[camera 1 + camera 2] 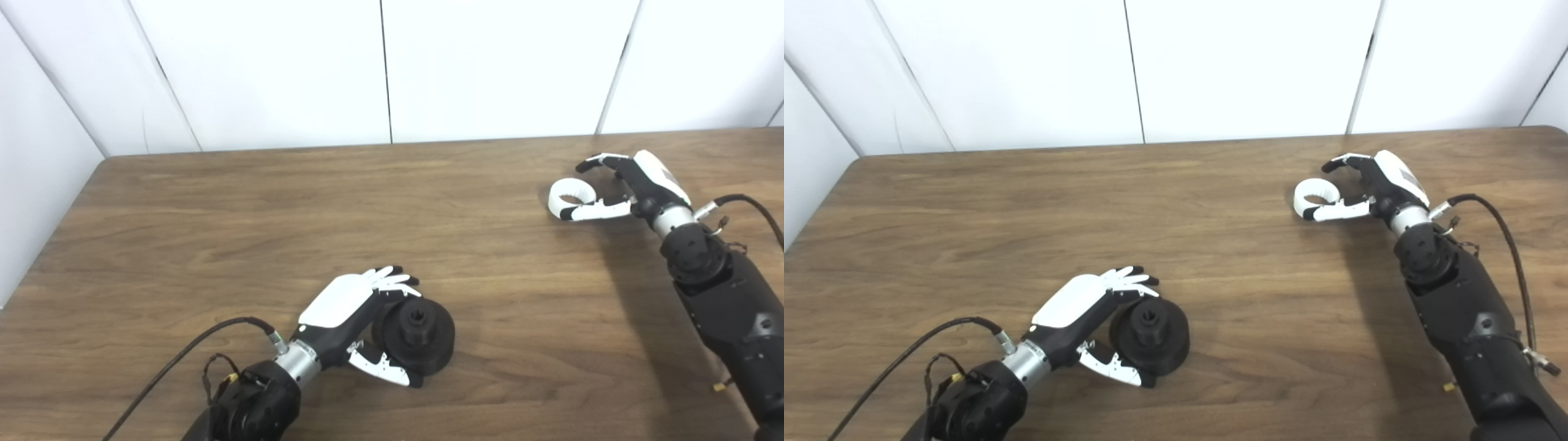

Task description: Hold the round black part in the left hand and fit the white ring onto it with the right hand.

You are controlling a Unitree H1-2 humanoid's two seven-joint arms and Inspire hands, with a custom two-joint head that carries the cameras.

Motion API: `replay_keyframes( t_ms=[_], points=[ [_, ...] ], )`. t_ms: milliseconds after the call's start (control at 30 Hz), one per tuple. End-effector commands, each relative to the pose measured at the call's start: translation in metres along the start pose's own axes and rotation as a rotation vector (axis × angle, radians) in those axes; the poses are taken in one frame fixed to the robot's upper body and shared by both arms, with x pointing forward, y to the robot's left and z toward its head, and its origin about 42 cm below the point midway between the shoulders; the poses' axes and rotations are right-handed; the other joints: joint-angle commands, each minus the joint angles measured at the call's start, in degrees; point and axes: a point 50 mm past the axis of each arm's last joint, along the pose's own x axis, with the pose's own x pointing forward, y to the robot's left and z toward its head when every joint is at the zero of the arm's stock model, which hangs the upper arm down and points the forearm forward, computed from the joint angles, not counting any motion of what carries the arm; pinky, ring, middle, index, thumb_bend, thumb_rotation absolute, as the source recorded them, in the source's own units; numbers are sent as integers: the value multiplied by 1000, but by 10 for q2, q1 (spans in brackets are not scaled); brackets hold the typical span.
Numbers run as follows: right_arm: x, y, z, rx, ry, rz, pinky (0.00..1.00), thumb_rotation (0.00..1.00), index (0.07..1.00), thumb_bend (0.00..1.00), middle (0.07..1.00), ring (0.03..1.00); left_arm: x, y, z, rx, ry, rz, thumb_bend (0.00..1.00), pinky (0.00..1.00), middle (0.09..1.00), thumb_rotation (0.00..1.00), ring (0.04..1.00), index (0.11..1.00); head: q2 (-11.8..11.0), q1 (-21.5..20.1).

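Note:
The round black part (418,334) rests on the table near the front, its hub with a centre hole facing up. My left hand (352,312) is open and cups the part's left side, with fingers (392,280) behind its rim and thumb (383,367) along its front. The white ring (569,195) lies far off at the back right. My right hand (625,180) is open around it: the thumb (597,211) lies against the ring's near side, and the fingers (597,160) arch above and behind it without touching.
The brown wooden table (245,214) ends at a white panelled wall (380,67) at the back and on the left. Black cables (177,361) trail from both wrists. A broad stretch of tabletop separates the two hands.

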Motion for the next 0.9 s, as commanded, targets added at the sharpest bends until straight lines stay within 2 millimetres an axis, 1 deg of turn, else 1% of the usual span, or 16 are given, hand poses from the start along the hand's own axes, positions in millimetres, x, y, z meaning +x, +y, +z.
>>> replay_keyframes(
  t_ms=[0,167,267,467,633,733,867],
  points=[
    [10,-12,16,-2,-38,-33,887,320,720,941,884,951,-8,-12,-6,20,32,-86,826,960,899,292,971,592,0,0],
    [10,-11,16,-6,-35,-28,892,320,714,939,885,957,-9,-13,-7,14,37,-88,824,962,898,311,972,594,0,1],
    [10,-11,16,-15,-37,-22,892,294,709,931,885,955,-9,-13,-7,13,39,-86,828,963,898,305,972,596,1,1],
    [9,-11,15,-12,-34,-18,900,274,688,921,887,959,-9,-12,-7,22,33,-84,825,970,897,313,972,597,1,1],
    [8,-10,14,-11,-34,-18,908,265,652,898,885,962,-9,-13,-6,16,34,-83,824,969,898,300,973,590,1,1],
    [8,-10,14,-9,-32,-23,920,254,618,882,883,965,-8,-13,-6,13,35,-82,826,960,899,300,973,594,1,0],
    [8,-11,14,-1,-34,-30,929,238,595,869,882,972,-7,-12,-6,12,35,-82,826,955,900,312,971,595,1,0]
  ],
)
